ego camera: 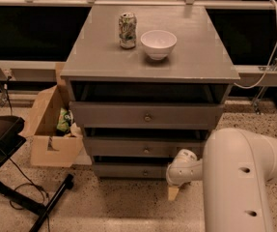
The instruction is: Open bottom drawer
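The bottom drawer (pixel 128 170) is the lowest of three grey drawers in the cabinet, with a small round knob (pixel 145 173) at its centre. Its front sits about level with the drawer above, and none of its inside shows. My gripper (pixel 173 192) hangs low at the end of the white arm (pixel 239 178). It is in front of the drawer's right end, to the right of the knob and slightly below it, near the floor. It is apart from the knob.
A green can (pixel 127 30) and a white bowl (pixel 158 43) stand on the cabinet top (pixel 196 57). An open cardboard box (pixel 51 129) sits on the floor to the left. A black stand with cables (pixel 12 178) is further left.
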Robot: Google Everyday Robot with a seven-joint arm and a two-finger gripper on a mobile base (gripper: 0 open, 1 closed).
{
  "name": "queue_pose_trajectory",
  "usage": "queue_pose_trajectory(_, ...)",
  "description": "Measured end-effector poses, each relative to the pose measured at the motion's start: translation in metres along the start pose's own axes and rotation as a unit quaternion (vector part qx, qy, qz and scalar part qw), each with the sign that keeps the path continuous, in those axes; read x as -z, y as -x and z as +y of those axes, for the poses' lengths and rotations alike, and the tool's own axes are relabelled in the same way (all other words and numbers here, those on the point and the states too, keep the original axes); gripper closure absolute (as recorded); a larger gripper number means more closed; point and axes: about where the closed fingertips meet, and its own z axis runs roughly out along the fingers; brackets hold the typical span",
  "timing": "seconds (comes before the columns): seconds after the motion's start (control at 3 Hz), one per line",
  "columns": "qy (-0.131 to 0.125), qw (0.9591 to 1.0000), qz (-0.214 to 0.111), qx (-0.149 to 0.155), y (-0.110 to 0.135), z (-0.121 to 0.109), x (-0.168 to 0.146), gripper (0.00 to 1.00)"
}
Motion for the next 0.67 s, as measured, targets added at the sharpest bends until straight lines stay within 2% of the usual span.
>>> queue_pose_trajectory(0.67,-0.006,0.9999,0.008,0.012,-0.005,-0.025,-0.043,0.0)
